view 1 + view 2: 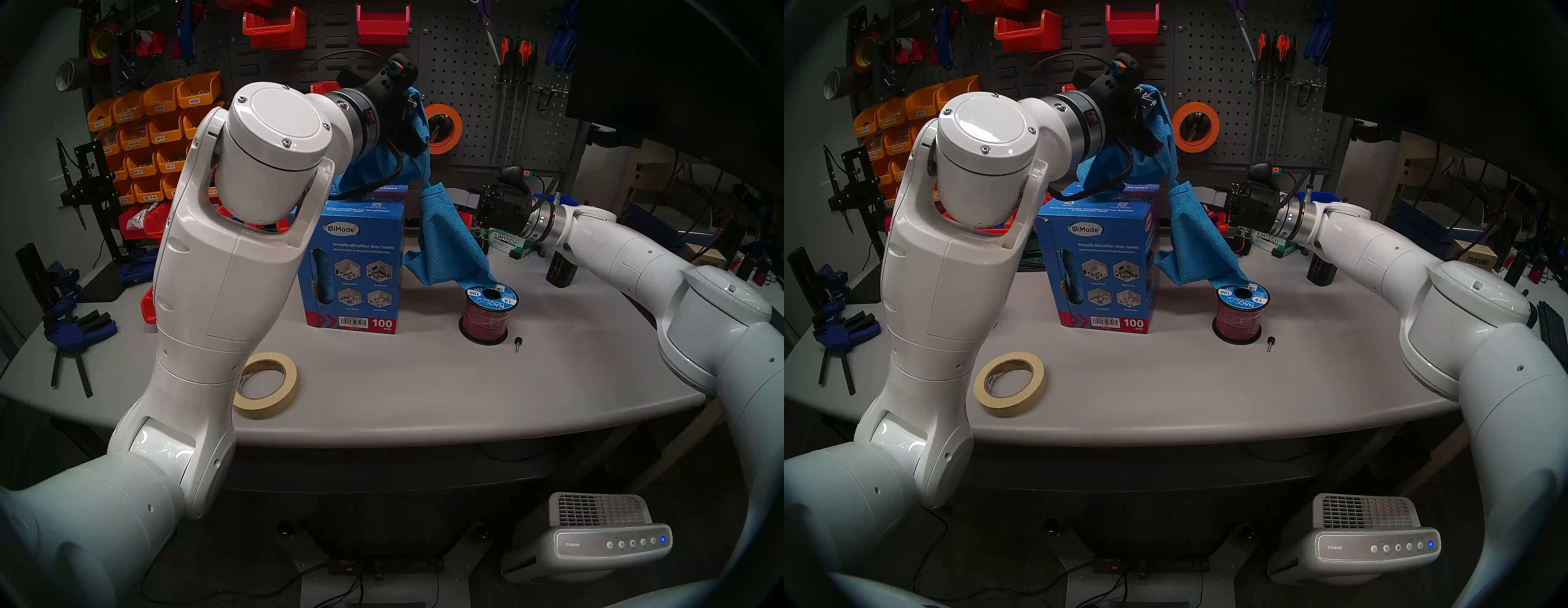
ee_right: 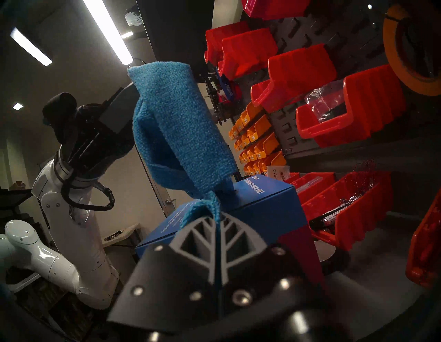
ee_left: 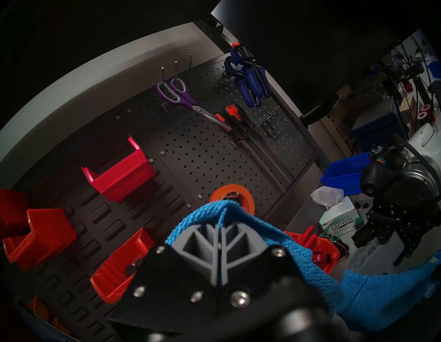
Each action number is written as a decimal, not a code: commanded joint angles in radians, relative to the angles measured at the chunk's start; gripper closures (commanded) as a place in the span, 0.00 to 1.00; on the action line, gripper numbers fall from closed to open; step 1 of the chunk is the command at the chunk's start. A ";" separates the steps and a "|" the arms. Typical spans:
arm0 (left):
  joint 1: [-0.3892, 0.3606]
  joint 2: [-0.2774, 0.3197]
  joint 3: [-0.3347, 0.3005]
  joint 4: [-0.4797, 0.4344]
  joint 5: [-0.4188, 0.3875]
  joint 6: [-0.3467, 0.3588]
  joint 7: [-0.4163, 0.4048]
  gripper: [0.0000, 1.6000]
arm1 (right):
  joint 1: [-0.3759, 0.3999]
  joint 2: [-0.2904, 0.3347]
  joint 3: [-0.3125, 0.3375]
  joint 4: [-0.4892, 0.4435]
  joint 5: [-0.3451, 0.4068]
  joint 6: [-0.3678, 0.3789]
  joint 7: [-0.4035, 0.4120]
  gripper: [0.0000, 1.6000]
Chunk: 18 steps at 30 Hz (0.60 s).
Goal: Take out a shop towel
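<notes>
Nearest, the left arm [image 1: 220, 263] holds its claw [image 3: 219, 223] pressed together on the shop towel [image 1: 449, 246], above the UniMade carton [image 1: 356, 271]. The towel hangs beside the carton, its lower corner touching the wire spool [image 1: 485, 322]. The right claw [image 2: 216, 215] pinches its middle. Pulling could topple the spool or drag the carton across the surface [image 1: 424, 382].

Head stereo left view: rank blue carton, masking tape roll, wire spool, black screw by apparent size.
Largest to smallest:
1. blue carton
2. masking tape roll, though it lies nearer the camera, which inflates it
3. wire spool
4. black screw
</notes>
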 commanded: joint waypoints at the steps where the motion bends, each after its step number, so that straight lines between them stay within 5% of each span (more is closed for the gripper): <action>1: -0.039 -0.012 -0.014 -0.010 0.001 -0.015 0.011 1.00 | 0.033 0.000 0.031 0.007 0.025 0.013 0.000 1.00; 18: -0.048 -0.027 -0.013 0.014 0.006 -0.032 0.015 1.00 | -0.094 0.044 0.042 0.054 0.047 0.000 0.000 1.00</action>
